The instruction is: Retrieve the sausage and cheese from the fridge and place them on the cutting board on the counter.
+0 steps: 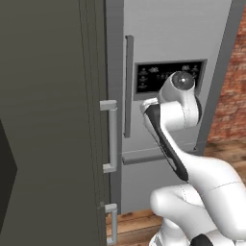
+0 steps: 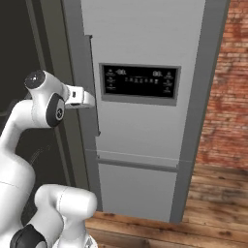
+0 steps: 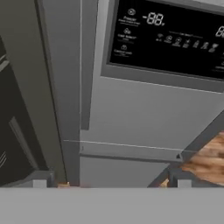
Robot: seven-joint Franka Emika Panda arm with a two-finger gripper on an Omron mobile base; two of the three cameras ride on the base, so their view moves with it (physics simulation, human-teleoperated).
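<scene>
Two spread fingers (image 3: 39, 181) (fridge (image 2: 145, 135) shut) — near.

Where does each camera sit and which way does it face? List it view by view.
Left base view: behind the arm on its left, facing the closed fridge; the white arm rises from the lower right.
Right base view: behind the arm on its right, facing the same fridge; the arm rises from the lower left.
Hand view: on the hand, looking along the open gripper at the fridge door.
Shared: all three show the black dispenser panel and the long vertical handle.
</scene>
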